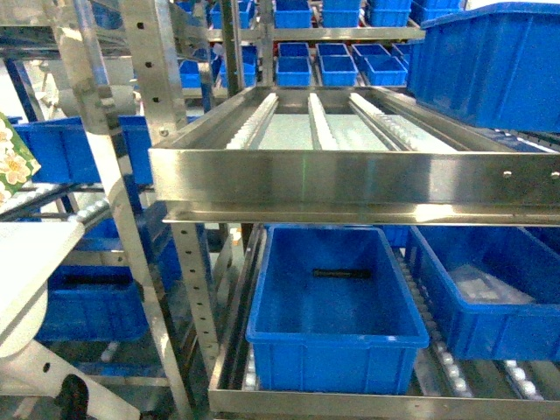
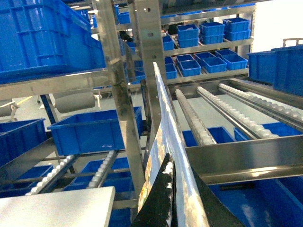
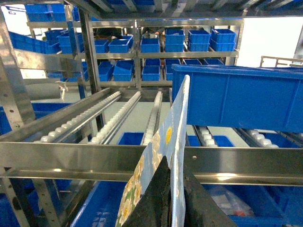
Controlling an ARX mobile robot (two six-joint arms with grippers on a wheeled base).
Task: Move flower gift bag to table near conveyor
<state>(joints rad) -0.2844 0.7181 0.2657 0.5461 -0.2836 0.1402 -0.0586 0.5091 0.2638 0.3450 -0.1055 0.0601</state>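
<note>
The flower gift bag (image 2: 163, 113) stands edge-on in the left wrist view, a thin glossy sheet with yellow flowers. My left gripper (image 2: 180, 163) is shut on its lower edge. In the right wrist view the bag (image 3: 177, 118) rises the same way, and my right gripper (image 3: 175, 165) is shut on it. The head view shows only a flowered corner of the bag (image 1: 13, 162) at the far left, and neither gripper. The conveyor (image 1: 319, 122) with white roller lanes lies straight ahead behind a steel rail. A corner of the white table (image 2: 57, 208) sits low on the left.
A large blue bin (image 1: 337, 302) with a dark object inside sits below the conveyor, another (image 1: 499, 289) to its right. A blue bin (image 3: 241, 97) rests on the upper lanes at right. Steel uprights (image 1: 162, 79) stand at left; shelves of small blue bins fill the back.
</note>
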